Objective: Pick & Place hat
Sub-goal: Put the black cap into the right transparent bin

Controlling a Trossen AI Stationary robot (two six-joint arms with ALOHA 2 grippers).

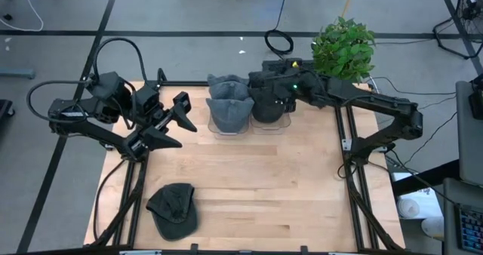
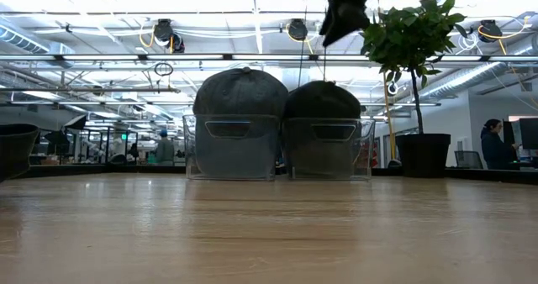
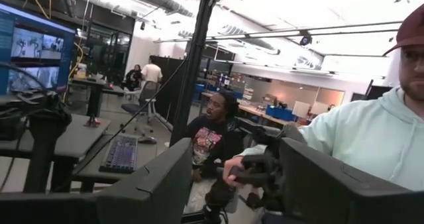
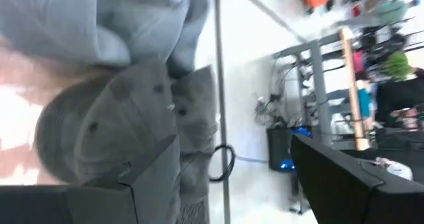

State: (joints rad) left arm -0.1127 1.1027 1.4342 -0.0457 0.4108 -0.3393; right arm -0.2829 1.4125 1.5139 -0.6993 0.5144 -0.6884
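A dark grey cap point(image 1: 173, 210) lies flat on the table near its near left corner, and no gripper touches it. Two clear bins stand side by side at the far edge. One holds a stack of lighter grey caps point(image 1: 229, 108) point(image 2: 239, 107), the other a stack of dark caps point(image 1: 268, 104) point(image 2: 324, 107) point(image 4: 112, 131). My right gripper point(image 1: 278, 81) point(image 2: 343, 23) point(image 4: 235, 141) hangs open above the dark stack, holding nothing. My left gripper point(image 1: 179, 121) point(image 3: 235, 148) is open and raised over the table's left side, facing the room.
A potted plant point(image 1: 343, 47) point(image 2: 412, 40) stands at the far right corner beside the bins. Bare wood point(image 1: 272, 179) spans the table's middle and right. People point(image 3: 212, 131) sit beyond the table in the left wrist view.
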